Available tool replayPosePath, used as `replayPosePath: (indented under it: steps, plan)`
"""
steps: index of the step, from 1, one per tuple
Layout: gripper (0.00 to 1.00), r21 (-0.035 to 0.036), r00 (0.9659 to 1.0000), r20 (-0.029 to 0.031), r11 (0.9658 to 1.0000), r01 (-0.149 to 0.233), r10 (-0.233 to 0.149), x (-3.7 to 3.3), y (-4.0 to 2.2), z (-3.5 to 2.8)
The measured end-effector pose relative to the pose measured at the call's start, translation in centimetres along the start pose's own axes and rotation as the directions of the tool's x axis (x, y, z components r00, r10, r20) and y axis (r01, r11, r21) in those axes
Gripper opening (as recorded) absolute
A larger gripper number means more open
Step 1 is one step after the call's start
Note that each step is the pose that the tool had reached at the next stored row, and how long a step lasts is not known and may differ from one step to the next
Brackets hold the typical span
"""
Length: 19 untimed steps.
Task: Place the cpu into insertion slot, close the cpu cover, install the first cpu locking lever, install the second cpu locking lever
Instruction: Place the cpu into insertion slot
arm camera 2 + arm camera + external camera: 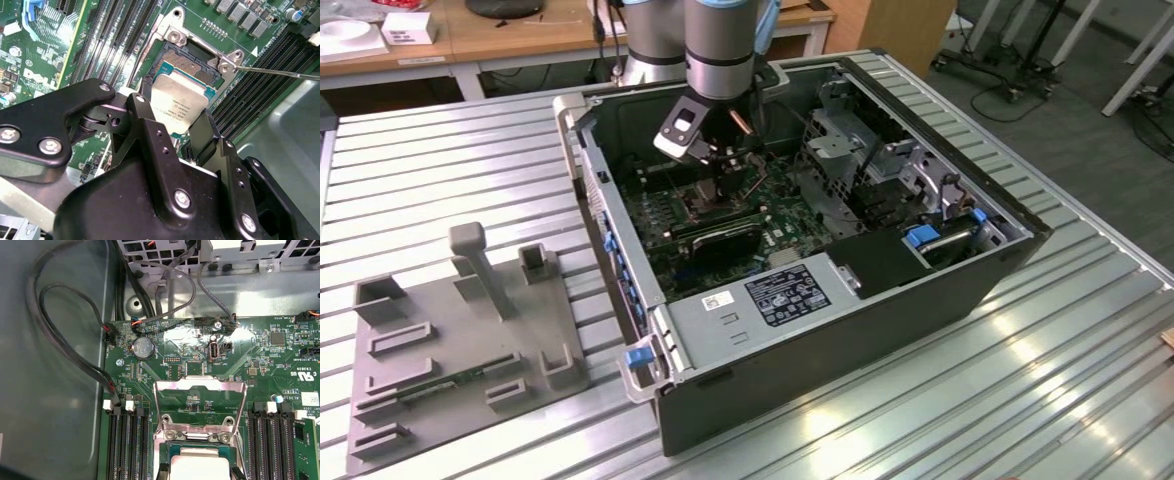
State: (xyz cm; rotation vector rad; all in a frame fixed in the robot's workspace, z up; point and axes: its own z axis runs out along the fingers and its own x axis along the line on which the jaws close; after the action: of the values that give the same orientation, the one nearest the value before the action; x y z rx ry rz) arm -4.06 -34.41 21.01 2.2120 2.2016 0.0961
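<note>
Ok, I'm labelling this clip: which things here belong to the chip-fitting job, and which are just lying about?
Job: gripper, shut on the chip; socket; open cover; locking lever.
Lying about: memory slots; coin battery; cables; grey tray beside the case.

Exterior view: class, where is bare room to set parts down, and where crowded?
Free: the slatted table at the exterior view's right of the computer case, and beyond the grey fixture plate. Crowded: inside the case, around the gripper holding the cpu.

Gripper [708, 190] inside open computer case [854, 320], above green circuit board [781, 210], slatted table [1067, 400]
</note>
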Motion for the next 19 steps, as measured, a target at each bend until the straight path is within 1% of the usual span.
replayPosePath:
  steps: [19]
  plan:
    - [0.54,-0.0001,1.0000,-0.0001,1.0000,0.000,0.000,-0.02,-0.40,0.57]
